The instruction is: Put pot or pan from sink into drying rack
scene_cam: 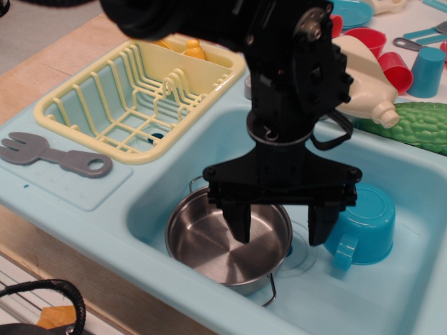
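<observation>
The shiny steel pot [209, 244] with two wire loop handles sits in the light-blue sink [391, 300], left of the drain. My black gripper [278, 227] is open and low over the pot's right rim. One fingertip [242, 227] hangs inside the pot, the other [318, 229] outside it, near the turquoise cup [363, 227]. Whether the fingers touch the rim cannot be told. The pale yellow drying rack [133, 105] stands at the back left, with yellow utensils in its far side compartment.
A grey plastic fork [52, 155] lies on the sink's left ledge. A cream bottle [367, 84], a green vegetable [419, 125], red and blue cups [408, 66] lie behind the sink at right. A black cable [42, 289] shows at the bottom left.
</observation>
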`<state>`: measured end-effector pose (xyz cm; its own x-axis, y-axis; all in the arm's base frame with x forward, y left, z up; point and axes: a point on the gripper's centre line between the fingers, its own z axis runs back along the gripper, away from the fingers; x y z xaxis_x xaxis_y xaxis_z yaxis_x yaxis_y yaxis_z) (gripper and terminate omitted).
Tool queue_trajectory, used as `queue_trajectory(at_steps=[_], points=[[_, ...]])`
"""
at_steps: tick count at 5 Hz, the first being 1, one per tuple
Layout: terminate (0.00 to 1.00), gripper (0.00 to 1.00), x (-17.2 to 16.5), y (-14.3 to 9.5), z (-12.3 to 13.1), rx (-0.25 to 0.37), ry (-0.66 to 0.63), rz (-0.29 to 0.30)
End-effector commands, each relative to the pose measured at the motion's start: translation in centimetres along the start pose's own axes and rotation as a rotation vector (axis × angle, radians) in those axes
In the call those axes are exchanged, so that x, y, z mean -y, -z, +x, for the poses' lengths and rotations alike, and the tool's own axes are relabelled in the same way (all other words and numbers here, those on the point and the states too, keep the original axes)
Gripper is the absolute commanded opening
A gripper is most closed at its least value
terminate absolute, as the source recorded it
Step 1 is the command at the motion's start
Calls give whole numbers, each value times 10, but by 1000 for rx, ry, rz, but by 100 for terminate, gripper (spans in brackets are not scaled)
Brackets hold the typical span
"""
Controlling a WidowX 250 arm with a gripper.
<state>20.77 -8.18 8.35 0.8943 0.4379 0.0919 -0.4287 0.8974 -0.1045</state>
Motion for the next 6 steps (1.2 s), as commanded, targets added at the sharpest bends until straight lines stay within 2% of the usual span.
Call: queue_trajectory(at_steps=[1,2,3,4,5,6], points=[[0,100,-3,12,5,-34,53,-56],[0,0,-4,14,5,-33,66,-48],[0,0,-4,15,6,-45,71,-55],[0,0,-5,14,9,-117,59,-60],[0,0,-3,10,10,-61,99,-47],[0,0,3,-5,14,-23,140,2]])
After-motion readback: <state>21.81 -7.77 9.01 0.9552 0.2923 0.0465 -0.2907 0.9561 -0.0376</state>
